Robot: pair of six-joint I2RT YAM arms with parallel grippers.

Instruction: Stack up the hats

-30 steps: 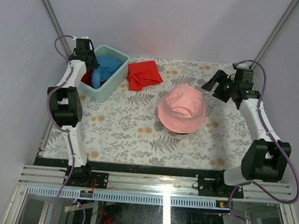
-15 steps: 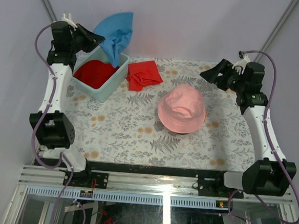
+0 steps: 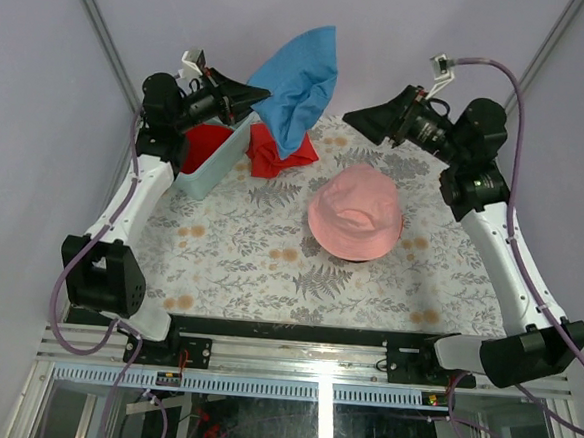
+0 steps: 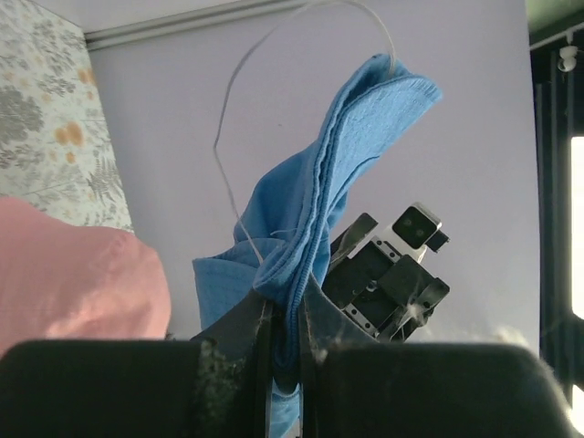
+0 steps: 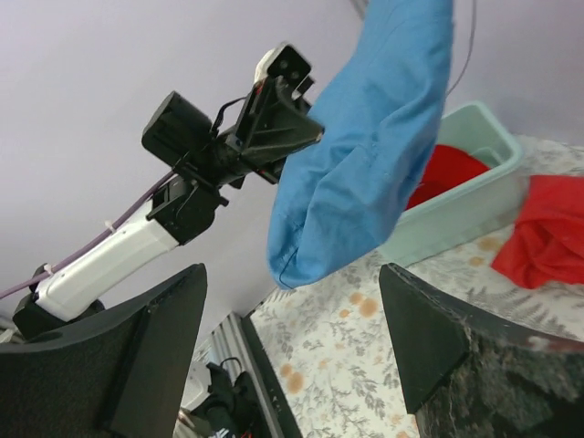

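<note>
Blue hat (image 3: 299, 89), pinched in the left claw (image 3: 263, 98), had risen from the tub (image 3: 211, 172) at the counter's (image 3: 229, 265) far-left corner; the spread right claw (image 3: 354, 117) neared it, pink hat (image 3: 355, 215) waiting mid-counter.

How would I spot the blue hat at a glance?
Find the flower-patterned table, then the pale green bin at its far left corner. Just right of it, the left tool pinches the blue hat up in the air. Unlike the pink hat resting on the table, it dangles limp.

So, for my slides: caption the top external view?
Left end effector holds the blue hat aloft; right end effector open, pink hat resting nearby.
</note>
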